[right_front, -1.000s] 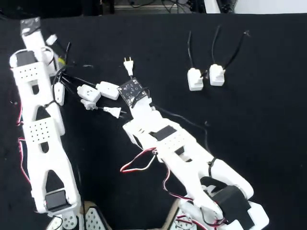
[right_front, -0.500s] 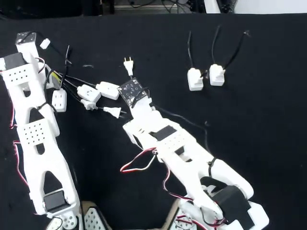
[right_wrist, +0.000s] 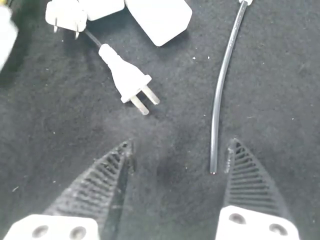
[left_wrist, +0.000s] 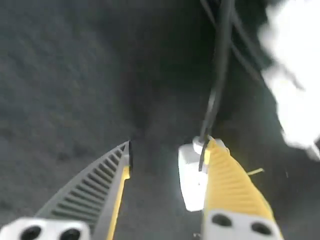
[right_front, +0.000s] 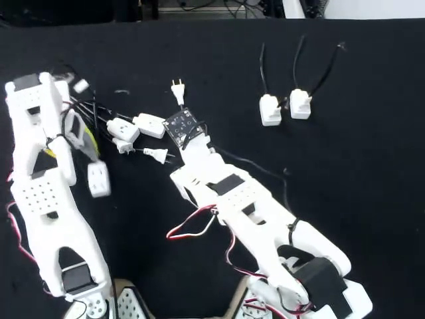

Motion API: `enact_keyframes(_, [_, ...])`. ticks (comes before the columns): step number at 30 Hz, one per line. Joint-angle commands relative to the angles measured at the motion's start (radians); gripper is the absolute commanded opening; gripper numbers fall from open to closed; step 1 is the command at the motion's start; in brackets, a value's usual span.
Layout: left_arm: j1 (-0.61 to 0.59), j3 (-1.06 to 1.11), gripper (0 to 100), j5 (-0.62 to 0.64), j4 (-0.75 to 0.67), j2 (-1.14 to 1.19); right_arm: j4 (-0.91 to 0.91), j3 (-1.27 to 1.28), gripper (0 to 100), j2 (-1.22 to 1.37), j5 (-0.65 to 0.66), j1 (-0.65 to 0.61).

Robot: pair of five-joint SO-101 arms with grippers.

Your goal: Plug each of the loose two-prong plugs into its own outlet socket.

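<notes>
Black cloth bench (right_front: 372,199). Both hands are apart: right hand (right_wrist: 181,146) just short of a loose plug (right_wrist: 129,79), left hand (left_wrist: 170,147) with a socket (left_wrist: 190,172) against one finger. Its cord (left_wrist: 220,60) may snag and drag the other sockets.

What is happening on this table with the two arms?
Two robot arms are working on plugs and sockets. The left gripper is open, and a white piece, likely a socket, on a black cable lies against one finger. The right gripper is also open and hangs low over the table, close to a loose plug that is not yet in any socket.
</notes>
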Motion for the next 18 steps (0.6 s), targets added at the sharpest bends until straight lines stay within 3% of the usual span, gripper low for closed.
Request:
enact_keyframes(1, [0.045,0.303,24,-0.017,0.003,-0.282,-0.017,-0.008,27.6,0.001,-0.008,-0.014])
enact_keyframes(8, [0.024,0.691,24,-0.023,-0.233,-0.560,-0.017,-0.008,27.6,0.001,-0.008,-0.015])
enact_keyframes(13, [-0.004,0.912,24,-0.103,-0.390,-0.738,-0.017,-0.008,27.6,0.001,-0.008,-0.017])
enact_keyframes(18, [-0.062,1.107,24,-0.103,-0.643,-0.842,-0.017,-0.008,27.6,0.001,-0.008,-0.017])
